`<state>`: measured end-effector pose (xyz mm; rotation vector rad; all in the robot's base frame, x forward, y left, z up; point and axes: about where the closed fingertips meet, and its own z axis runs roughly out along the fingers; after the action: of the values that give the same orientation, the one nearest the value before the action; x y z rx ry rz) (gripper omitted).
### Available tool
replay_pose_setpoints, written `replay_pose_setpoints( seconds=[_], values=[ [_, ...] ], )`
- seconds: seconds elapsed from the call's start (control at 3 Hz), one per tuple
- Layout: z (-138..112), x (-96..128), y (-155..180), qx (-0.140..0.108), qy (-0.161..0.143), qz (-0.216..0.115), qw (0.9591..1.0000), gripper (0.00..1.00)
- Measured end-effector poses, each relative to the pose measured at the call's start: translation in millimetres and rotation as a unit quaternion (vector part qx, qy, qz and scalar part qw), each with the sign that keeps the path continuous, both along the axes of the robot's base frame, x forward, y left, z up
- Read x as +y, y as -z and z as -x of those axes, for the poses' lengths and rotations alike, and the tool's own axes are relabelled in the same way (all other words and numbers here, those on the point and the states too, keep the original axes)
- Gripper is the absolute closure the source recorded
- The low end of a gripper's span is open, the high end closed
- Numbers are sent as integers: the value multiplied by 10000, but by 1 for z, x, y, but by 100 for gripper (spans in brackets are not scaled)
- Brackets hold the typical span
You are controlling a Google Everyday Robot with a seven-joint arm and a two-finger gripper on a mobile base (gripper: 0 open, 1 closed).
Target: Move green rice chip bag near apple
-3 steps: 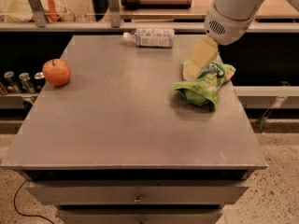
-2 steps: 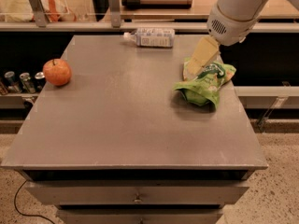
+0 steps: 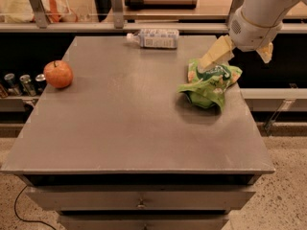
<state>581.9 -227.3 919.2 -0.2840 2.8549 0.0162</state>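
Note:
The green rice chip bag [image 3: 210, 84] lies crumpled on the right side of the grey table [image 3: 129, 123]. The apple [image 3: 58, 74] sits near the table's left edge, far from the bag. My gripper [image 3: 239, 56] hangs from the white arm over the bag's upper right end. It is open. Its left finger [image 3: 216, 56] hovers above the bag and the right finger [image 3: 265, 51] stands off to the right, past the table's edge. The bag rests on the table.
A white-and-blue labelled plastic bottle [image 3: 154, 38] lies on its side at the table's back edge. Several cans [image 3: 19, 84] stand on a low shelf to the left. A counter with rails runs behind the table. A drawer front [image 3: 140, 199] is below.
The arm has shifted slightly to the right, and the gripper's right finger now shows. The bag and the apple have not moved.

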Motion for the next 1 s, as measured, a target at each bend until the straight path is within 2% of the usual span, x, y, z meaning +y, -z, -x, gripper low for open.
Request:
replay_pose_setpoints(
  seconds=[0.33, 0.67, 1.0],
  values=[
    [-9, 0, 18, 216, 642, -283, 9973, 0],
    [-18, 16, 34, 365, 885, -308, 9949, 0],
    [-23, 37, 52, 533, 917, -306, 9939, 0]
  ],
)
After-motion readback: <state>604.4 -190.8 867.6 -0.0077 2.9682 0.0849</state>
